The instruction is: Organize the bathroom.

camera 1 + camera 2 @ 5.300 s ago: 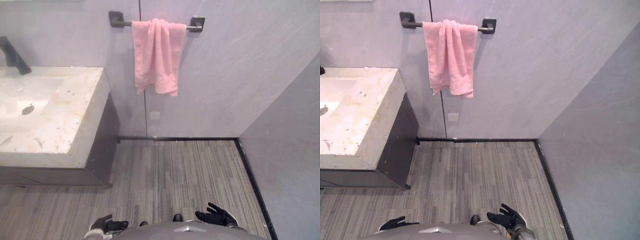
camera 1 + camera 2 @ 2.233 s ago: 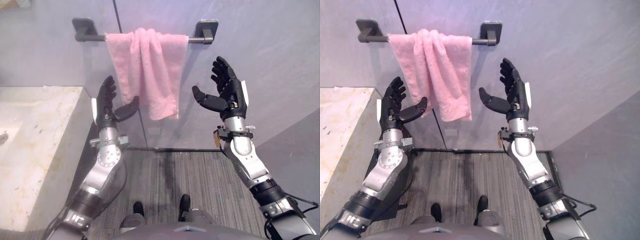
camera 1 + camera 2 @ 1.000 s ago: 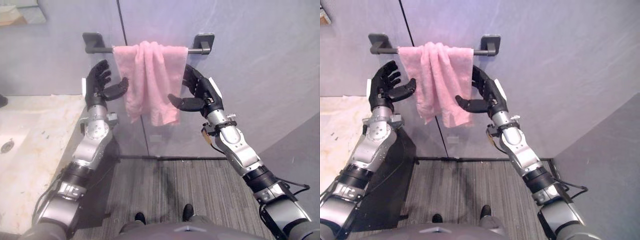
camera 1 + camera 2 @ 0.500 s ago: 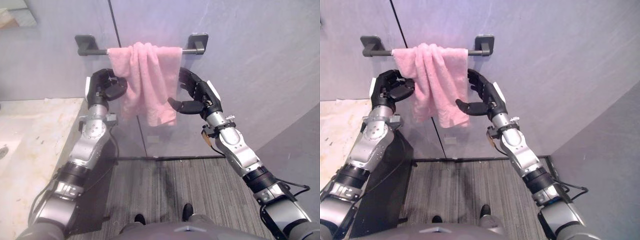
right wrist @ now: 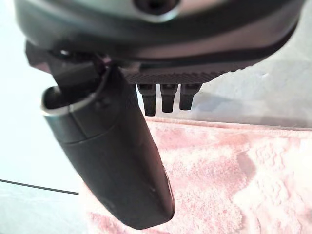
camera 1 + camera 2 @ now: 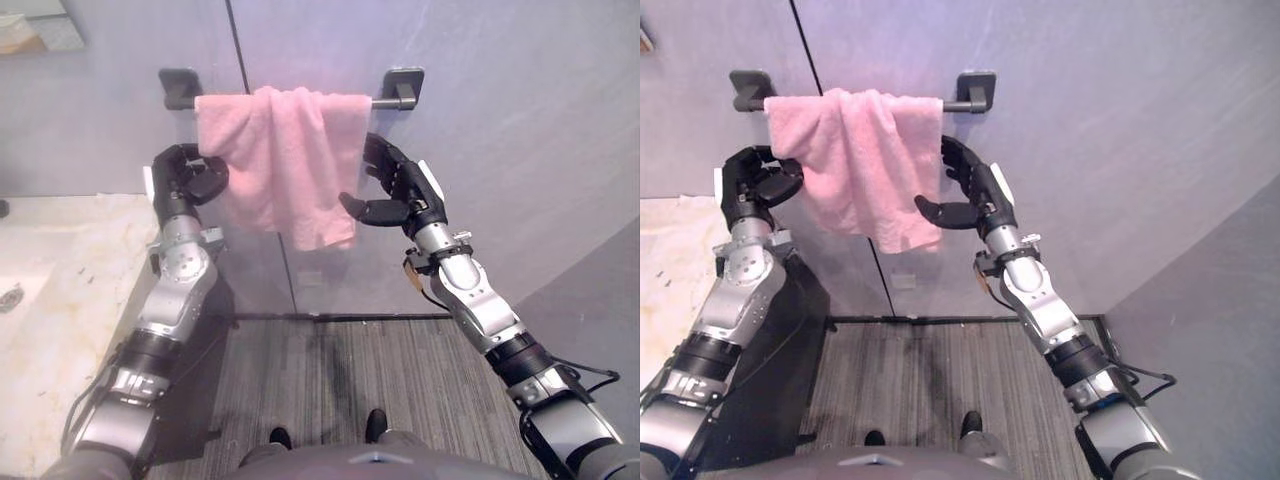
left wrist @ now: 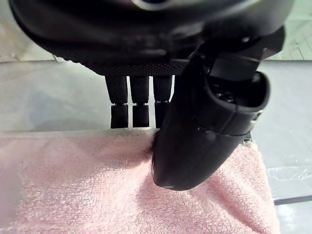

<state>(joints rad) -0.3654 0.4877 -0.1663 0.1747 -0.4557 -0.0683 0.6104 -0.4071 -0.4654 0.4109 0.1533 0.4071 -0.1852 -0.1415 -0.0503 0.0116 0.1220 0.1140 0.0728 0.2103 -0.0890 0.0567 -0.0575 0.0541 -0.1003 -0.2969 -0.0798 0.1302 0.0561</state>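
- On my far left I see the sink counter (image 6: 60,300), pale stone on a dark cabinet, against the grey wall (image 6: 520,120).
- My left hand (image 6: 185,175) is raised beside the counter, just below the left end of the rail (image 6: 385,102). Its fingers and thumb are curled and pinch the left edge of the towel (image 6: 275,165); my left wrist view shows the thumb (image 7: 204,131) pressed onto the pink cloth with the fingers (image 7: 139,105) behind the edge.
- The towel is pink and hangs over the dark rail on the far wall, between my two hands. It is spread wider toward the left, where my left hand holds it, and its lowest corner hangs on the right side.
- My right hand (image 6: 400,190) is at the towel's right edge, below the rail's right bracket (image 6: 404,85). Its fingers are apart and only loosely bent, the thumb (image 5: 117,165) stretched out in front of the cloth; I see fingers behind the edge but no pinch, so it holds nothing.
- Below, the striped floor (image 6: 400,370) runs to the wall, with a second grey wall on the near right.
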